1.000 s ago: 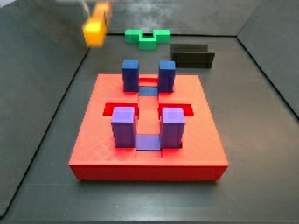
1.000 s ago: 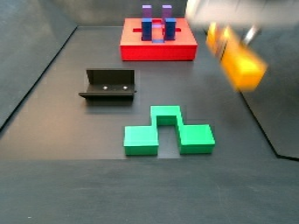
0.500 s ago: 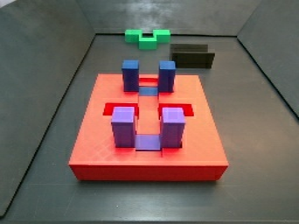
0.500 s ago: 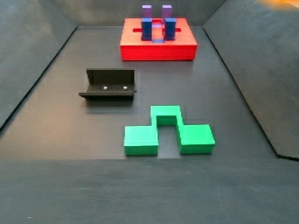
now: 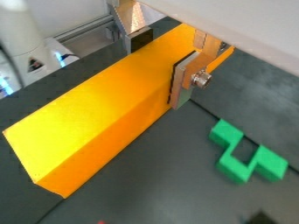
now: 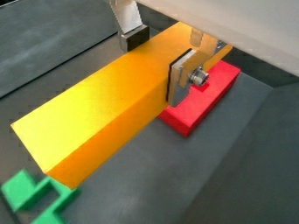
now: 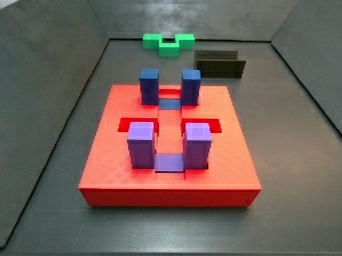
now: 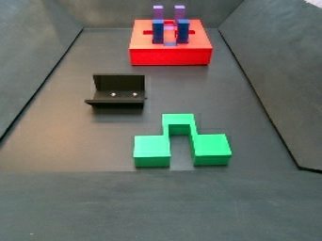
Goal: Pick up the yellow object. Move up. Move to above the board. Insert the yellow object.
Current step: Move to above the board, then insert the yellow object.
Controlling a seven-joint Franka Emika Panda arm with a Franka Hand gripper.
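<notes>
The yellow object [image 5: 93, 122] is a long orange-yellow bar, and in both wrist views it lies clamped between my fingers [image 6: 177, 80]. My gripper [image 5: 162, 59] is shut on it near its middle, high above the floor. It also shows in the other wrist view [image 6: 158, 59] with the bar [image 6: 100, 118] over part of the red board [image 6: 193, 109]. Neither gripper nor bar shows in the side views. The board [image 7: 107, 170] lies flat with blue posts [image 7: 151, 85] and purple posts [image 7: 140, 145]. It also shows at the far end of a side view [image 8: 170, 56].
A green notched block [image 8: 183, 141] lies on the dark floor, also in other views [image 7: 168, 42] [image 5: 246, 153] [image 6: 35, 194]. The fixture [image 8: 117, 92] stands between it and the board, and shows again [image 7: 221, 65]. Grey walls surround the floor.
One second ago the yellow bar was blurred near the top of both side views. It has since risen out of both, and nothing on the floor has moved.
</notes>
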